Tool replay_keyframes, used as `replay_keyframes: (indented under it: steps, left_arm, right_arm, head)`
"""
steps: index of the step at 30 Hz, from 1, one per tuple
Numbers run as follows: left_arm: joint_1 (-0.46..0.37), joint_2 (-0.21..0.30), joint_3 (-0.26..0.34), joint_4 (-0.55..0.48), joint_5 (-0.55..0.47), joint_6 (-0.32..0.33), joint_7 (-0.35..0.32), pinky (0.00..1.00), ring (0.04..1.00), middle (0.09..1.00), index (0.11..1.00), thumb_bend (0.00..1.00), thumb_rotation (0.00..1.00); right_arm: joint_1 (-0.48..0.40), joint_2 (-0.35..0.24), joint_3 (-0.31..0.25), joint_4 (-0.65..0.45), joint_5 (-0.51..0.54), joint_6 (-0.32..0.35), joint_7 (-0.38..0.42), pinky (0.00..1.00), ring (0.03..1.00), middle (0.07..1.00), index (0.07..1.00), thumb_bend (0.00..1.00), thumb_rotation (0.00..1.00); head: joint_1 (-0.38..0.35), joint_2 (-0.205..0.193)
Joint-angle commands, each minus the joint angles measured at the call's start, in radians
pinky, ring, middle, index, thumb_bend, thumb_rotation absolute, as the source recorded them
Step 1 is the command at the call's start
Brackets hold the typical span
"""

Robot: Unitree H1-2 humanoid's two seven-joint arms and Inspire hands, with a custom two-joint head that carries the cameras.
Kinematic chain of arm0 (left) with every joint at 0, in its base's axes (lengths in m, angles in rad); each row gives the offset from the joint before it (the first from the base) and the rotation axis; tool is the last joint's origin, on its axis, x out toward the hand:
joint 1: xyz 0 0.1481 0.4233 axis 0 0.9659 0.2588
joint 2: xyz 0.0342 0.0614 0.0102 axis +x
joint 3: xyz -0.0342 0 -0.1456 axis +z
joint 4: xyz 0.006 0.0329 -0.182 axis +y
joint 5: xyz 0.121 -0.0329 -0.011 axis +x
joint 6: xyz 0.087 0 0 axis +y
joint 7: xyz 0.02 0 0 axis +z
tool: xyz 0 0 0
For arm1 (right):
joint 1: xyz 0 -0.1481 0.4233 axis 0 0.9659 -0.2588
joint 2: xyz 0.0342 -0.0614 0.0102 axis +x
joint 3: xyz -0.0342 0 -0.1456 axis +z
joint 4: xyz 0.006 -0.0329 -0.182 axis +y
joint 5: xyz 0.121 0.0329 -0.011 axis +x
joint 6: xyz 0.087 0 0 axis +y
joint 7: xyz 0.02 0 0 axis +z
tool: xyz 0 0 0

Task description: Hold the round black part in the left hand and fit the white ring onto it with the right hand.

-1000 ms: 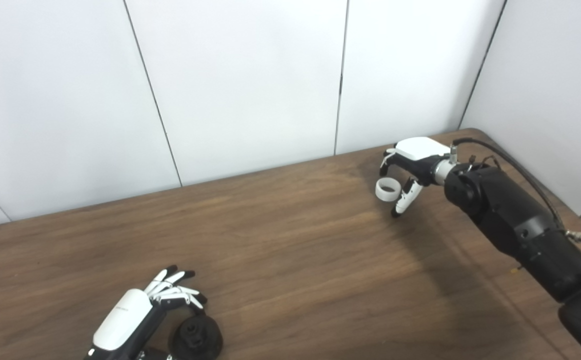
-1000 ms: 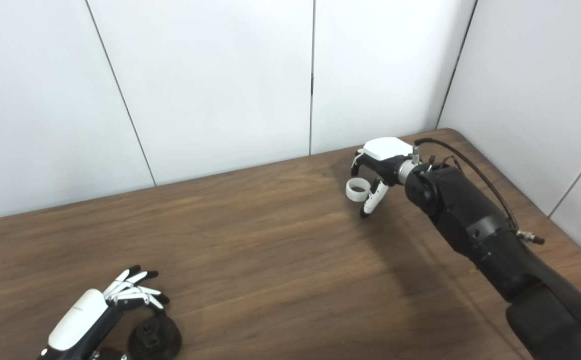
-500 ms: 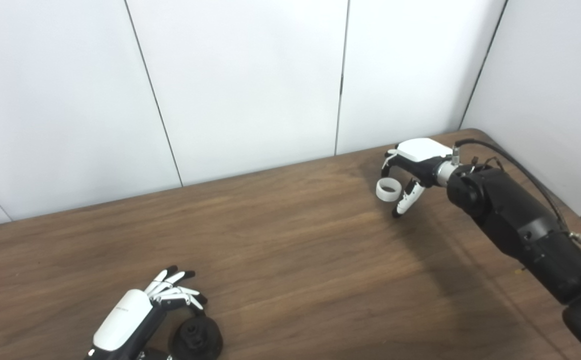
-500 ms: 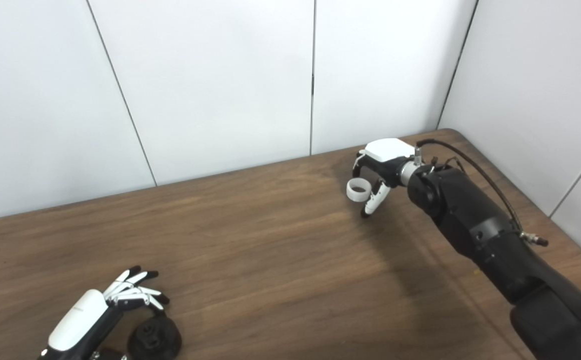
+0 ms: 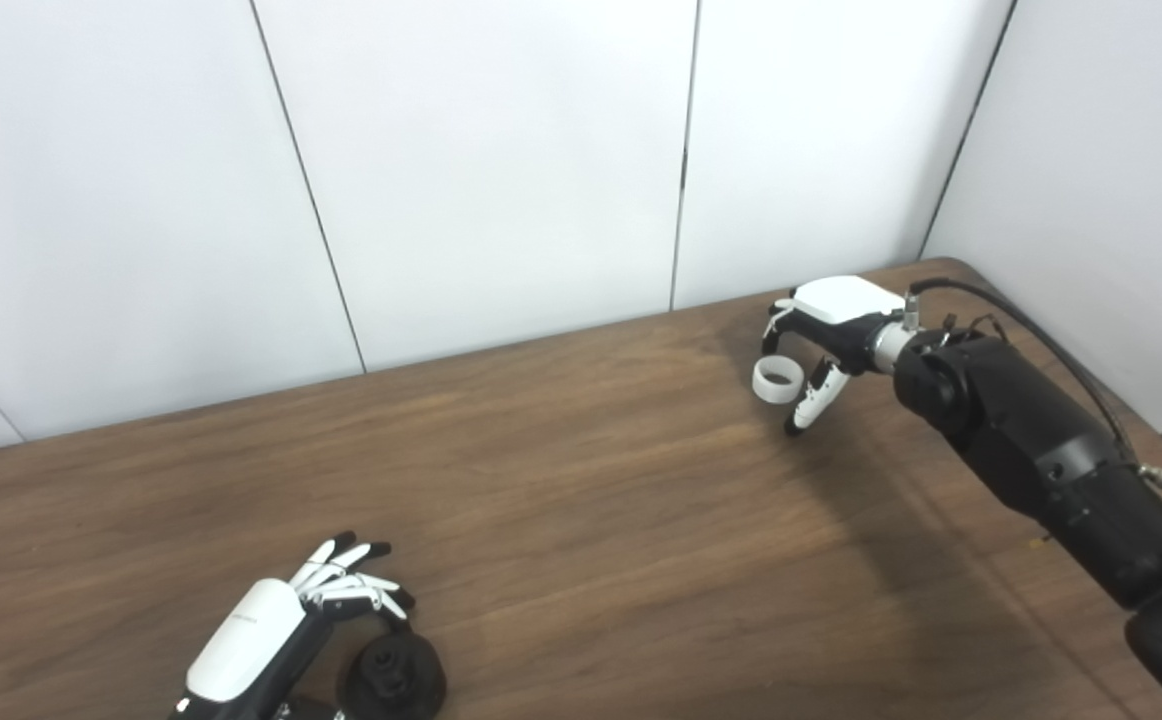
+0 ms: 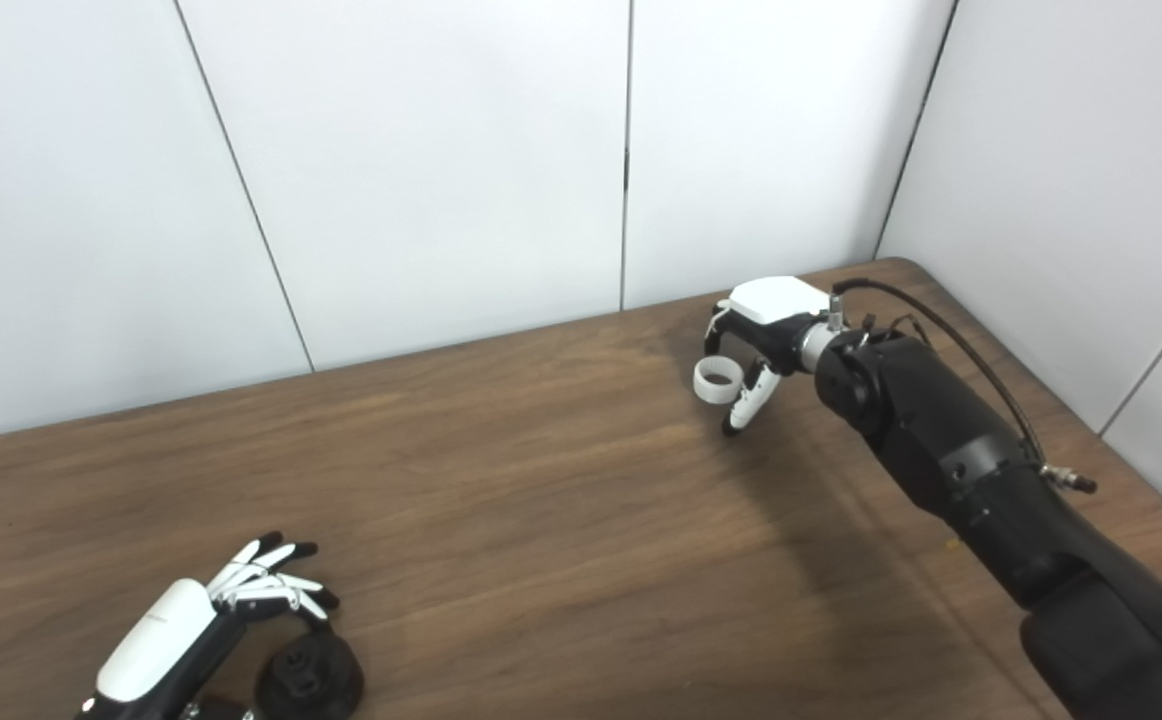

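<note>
While the right hand [image 5: 821, 335] has its open fingers at the white ring [image 5: 776, 379] at the far right of the tabletop [image 5: 591, 520], the ring is not yet held, so the pickup half of the right hand's job is still to be done. At the near left edge, the round black part [image 5: 393, 678] is held in the left hand [image 5: 271, 625]; that hand's fingers [image 5: 356, 585] are loosely curled and spread above the part's far side, and how the thumb below touches the part cannot be told, since the bottom edge of the view cuts it off. By appearances the black part is already held. Ring and part are well apart, at opposite ends of the tabletop. Still left, then: grasping and lifting the ring with the right hand, bringing the two together, and seating the ring on the black part
</note>
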Motion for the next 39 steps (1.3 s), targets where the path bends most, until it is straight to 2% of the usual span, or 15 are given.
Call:
replay_keyframes:
  steps: [1, 3, 4, 5, 8, 15, 27, 33, 39]
  left_arm:
    - [-0.008, 0.021, 0.011, -0.027, -0.007, -0.01, 0.0, 1.0, 0.917, 0.699, 0.482, 0.52, 0.06]
    - [-0.007, 0.022, 0.011, -0.03, -0.008, -0.01, 0.002, 1.0, 0.915, 0.698, 0.482, 0.52, 0.06]
    - [-0.007, 0.022, 0.011, -0.031, -0.008, -0.011, 0.003, 1.0, 0.914, 0.697, 0.482, 0.52, 0.06]
    - [-0.007, 0.023, 0.01, -0.031, -0.008, -0.011, 0.005, 1.0, 0.914, 0.696, 0.482, 0.52, 0.06]
    - [-0.005, 0.024, 0.012, -0.036, -0.008, -0.011, 0.003, 1.0, 0.915, 0.696, 0.482, 0.52, 0.06]
    - [-0.001, 0.03, 0.026, -0.044, -0.013, -0.011, -0.012, 1.0, 0.919, 0.696, 0.482, 0.52, 0.06]
    - [0.01, 0.027, 0.064, -0.051, -0.016, -0.011, -0.042, 1.0, 0.92, 0.698, 0.483, 0.52, 0.06]
    - [0.001, 0.021, 0.061, -0.036, -0.013, -0.011, -0.042, 1.0, 0.918, 0.697, 0.483, 0.52, 0.06]
    - [-0.006, 0.015, 0.043, -0.027, -0.011, -0.011, -0.028, 1.0, 0.918, 0.699, 0.483, 0.52, 0.06]
  right_arm:
    - [-0.023, -0.025, -0.014, -0.005, 0.0, -0.019, -0.056, 1.0, 1.0, 0.931, 0.729, 0.85, 0.29]
    - [-0.018, -0.019, -0.025, 0.013, 0.01, -0.042, -0.107, 1.0, 0.986, 0.903, 0.676, 0.84, 0.25]
    - [-0.016, -0.015, -0.029, 0.027, 0.013, -0.053, -0.137, 1.0, 0.973, 0.88, 0.586, 0.69, 0.2]
    - [-0.016, -0.013, -0.029, 0.037, 0.014, -0.06, -0.156, 1.0, 0.96, 0.858, 0.528, 0.59, 0.17]
    - [-0.014, -0.009, -0.027, 0.055, 0.016, -0.072, -0.208, 1.0, 0.945, 0.814, 0.488, 0.53, 0.14]
    - [-0.021, -0.013, -0.008, 0.064, 0.006, -0.077, -0.229, 1.0, 0.949, 0.767, 0.482, 0.53, 0.14]
    - [-0.028, -0.016, -0.005, 0.042, 0.003, -0.066, -0.217, 1.0, 0.959, 0.768, 0.481, 0.53, 0.14]
    - [-0.026, -0.017, -0.008, 0.026, 0.007, -0.081, -0.219, 1.0, 0.947, 0.761, 0.481, 0.53, 0.14]
    - [-0.029, -0.014, -0.011, -0.024, 0.006, -0.076, -0.189, 1.0, 0.95, 0.762, 0.481, 0.53, 0.14]
  head:
    - [0.001, 0.004]
    - [0.004, 0.004]
    - [0.004, 0.005]
    - [0.004, 0.005]
    - [0.006, 0.005]
    - [0.003, 0.013]
    - [0.002, 0.016]
    - [0.002, 0.019]
    - [-0.003, 0.019]
